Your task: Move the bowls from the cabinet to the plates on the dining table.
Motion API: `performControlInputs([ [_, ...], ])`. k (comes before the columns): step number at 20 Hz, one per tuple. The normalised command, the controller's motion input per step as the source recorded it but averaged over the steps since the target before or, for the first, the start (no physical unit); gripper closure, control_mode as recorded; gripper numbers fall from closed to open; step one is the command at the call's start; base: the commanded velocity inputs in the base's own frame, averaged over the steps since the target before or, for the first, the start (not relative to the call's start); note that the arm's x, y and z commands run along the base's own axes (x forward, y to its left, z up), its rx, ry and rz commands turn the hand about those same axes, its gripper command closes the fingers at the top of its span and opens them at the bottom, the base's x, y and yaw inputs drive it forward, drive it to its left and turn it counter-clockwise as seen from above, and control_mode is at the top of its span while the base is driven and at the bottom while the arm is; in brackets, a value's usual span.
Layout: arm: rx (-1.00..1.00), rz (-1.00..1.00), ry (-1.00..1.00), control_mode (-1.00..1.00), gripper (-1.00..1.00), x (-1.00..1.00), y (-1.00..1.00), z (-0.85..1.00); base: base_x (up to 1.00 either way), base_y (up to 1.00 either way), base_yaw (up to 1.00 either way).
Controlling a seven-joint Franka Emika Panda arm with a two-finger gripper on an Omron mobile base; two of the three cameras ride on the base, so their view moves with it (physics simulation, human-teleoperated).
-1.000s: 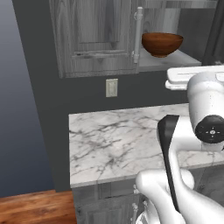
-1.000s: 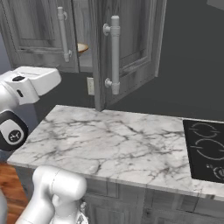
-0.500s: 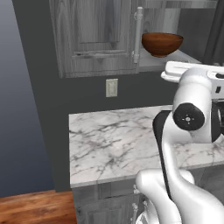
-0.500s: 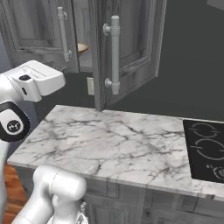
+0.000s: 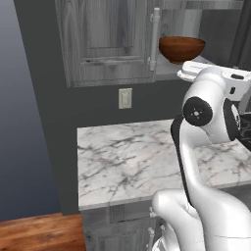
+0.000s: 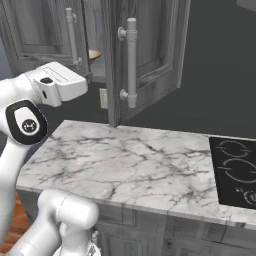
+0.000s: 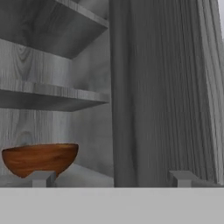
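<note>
The claw (image 7: 111, 178) is spread wide and empty, facing the open cabinet (image 7: 162, 87), where the glossy reddish-brown wooden bowl (image 7: 40, 159) sits on the lowest shelf, off toward one fingertip. Centre on its thin rim before closing; the rounded, polished wall looks likely to slip.

Above the reddish-brown bowl (image 7: 40, 159) the cabinet (image 5: 105, 41) bay stands free up to the next shelf (image 7: 52, 98). Just right of the bowl, the cabinet's side wall (image 7: 153, 96) blocks passage.
</note>
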Motion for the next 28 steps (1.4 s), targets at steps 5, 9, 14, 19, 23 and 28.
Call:
performControlInputs([
  [5,0.04,-0.03,0.0,-1.0,-1.0,0.23,-0.33,-0.06,0.0,0.0,0.0],
  [9,0.04,-0.04,0.0,-1.0,-1.0,0.19,-0.3,-0.07,0.0,0.0,0.0],
  [14,0.03,-0.06,0.0,-1.0,-1.0,0.15,-0.33,-0.06,0.0,0.0,0.0],
  [19,0.03,-0.07,0.0,-1.0,-1.0,0.19,-0.32,-0.05,0.0,0.0,0.0],
  [23,0.03,-0.09,0.0,-1.0,-1.0,0.16,-0.36,-0.02,0.0,0.0,0.0],
  [28,0.02,-0.14,0.01,-1.0,-1.0,0.02,-0.39,0.0,0.0,0.0,0.0],
])
